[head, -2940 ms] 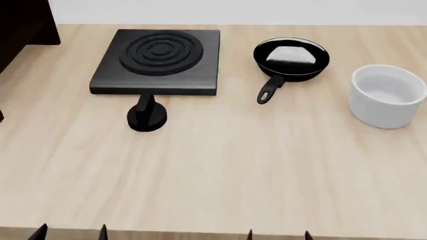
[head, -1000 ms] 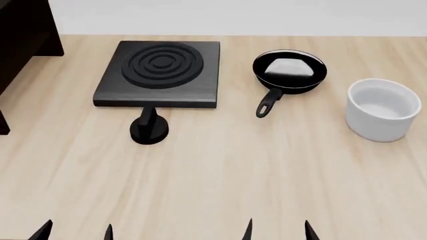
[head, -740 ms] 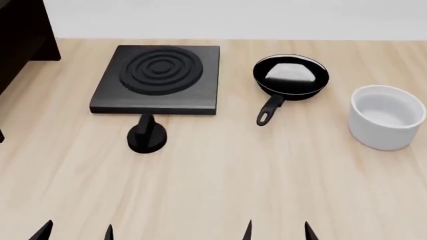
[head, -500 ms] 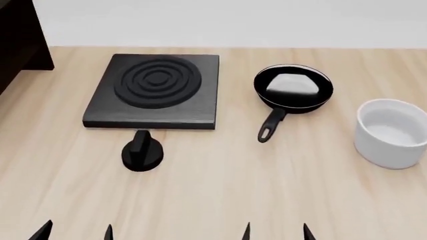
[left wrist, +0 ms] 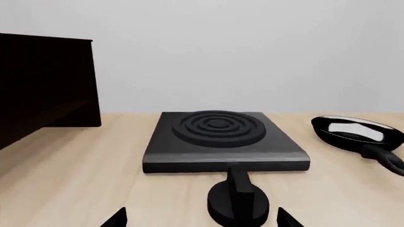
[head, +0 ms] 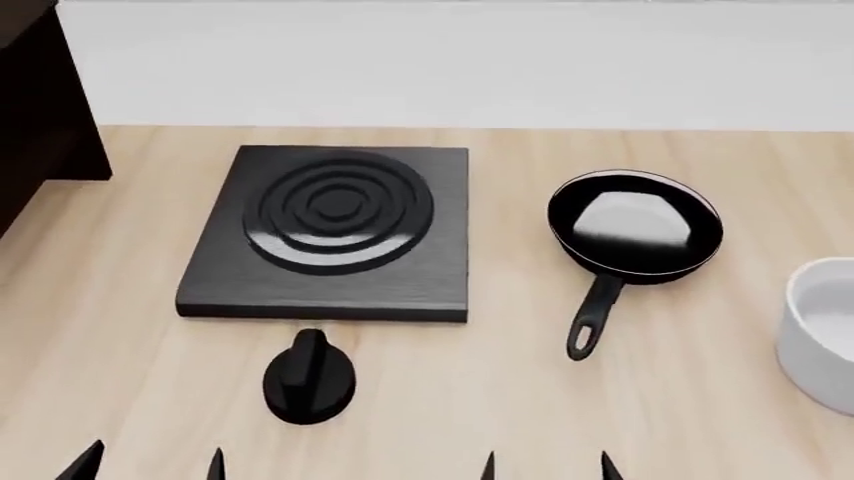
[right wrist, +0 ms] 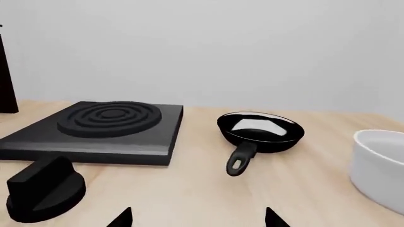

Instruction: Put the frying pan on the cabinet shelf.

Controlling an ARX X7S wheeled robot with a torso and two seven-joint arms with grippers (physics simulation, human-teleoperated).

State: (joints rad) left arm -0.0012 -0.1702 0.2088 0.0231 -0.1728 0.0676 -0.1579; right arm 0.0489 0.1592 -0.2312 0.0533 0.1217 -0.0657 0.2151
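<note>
Sitting on the table (head: 441,400) right of the ringed plate (head: 334,225), the frying pan (head: 635,225) points its handle (head: 593,318) toward the near edge, almost straight ahead of the right gripper (head: 547,465), jaws spread, nothing held. Left gripper (head: 150,462), also spread and empty, lies farther off.

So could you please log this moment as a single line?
frying pan: on table, untouched | cabinet shelf: far left | left fingers: open | right fingers: open

Frying pan (head: 635,234) sits beside square plate (head: 334,234).
</note>
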